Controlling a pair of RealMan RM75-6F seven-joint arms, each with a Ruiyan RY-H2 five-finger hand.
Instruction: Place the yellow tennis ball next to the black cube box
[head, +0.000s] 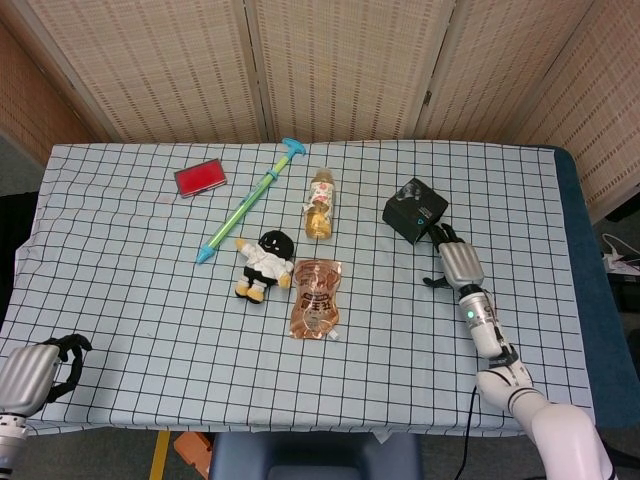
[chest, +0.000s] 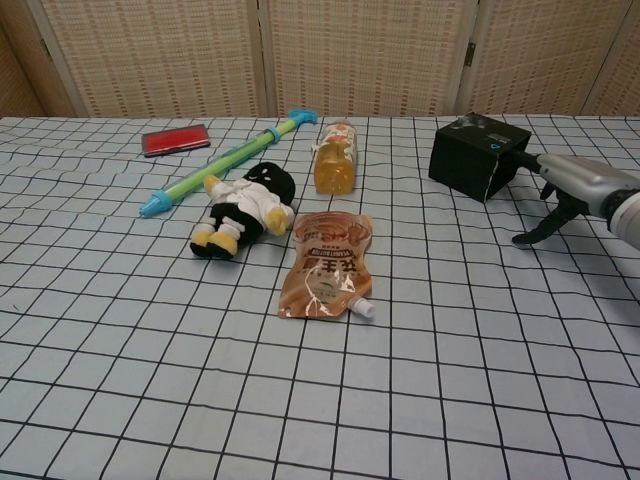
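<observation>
Probably a robot lab: bench (head: 120, 300) under checked cloth, woven folding screens (head: 340, 70) behind, scattered test props.

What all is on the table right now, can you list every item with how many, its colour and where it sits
black cube box: one, black, right side of the table, far half.
tennis ball: not visible in either view now.
drink bottle: one, amber with a yellow cap, lying centre far.
pouch: one, orange-brown with a white spout, lying flat at centre.
doll: one, black and white, lying left of the pouch.
toy stick: one, green and blue, lying diagonally, left of the bottle.
flat case: one, red, far left.
table: one, checked cloth.
right hand: silver, fingers against the box's near right side.
left hand: silver, near left corner, fingers curled, holding nothing.
</observation>
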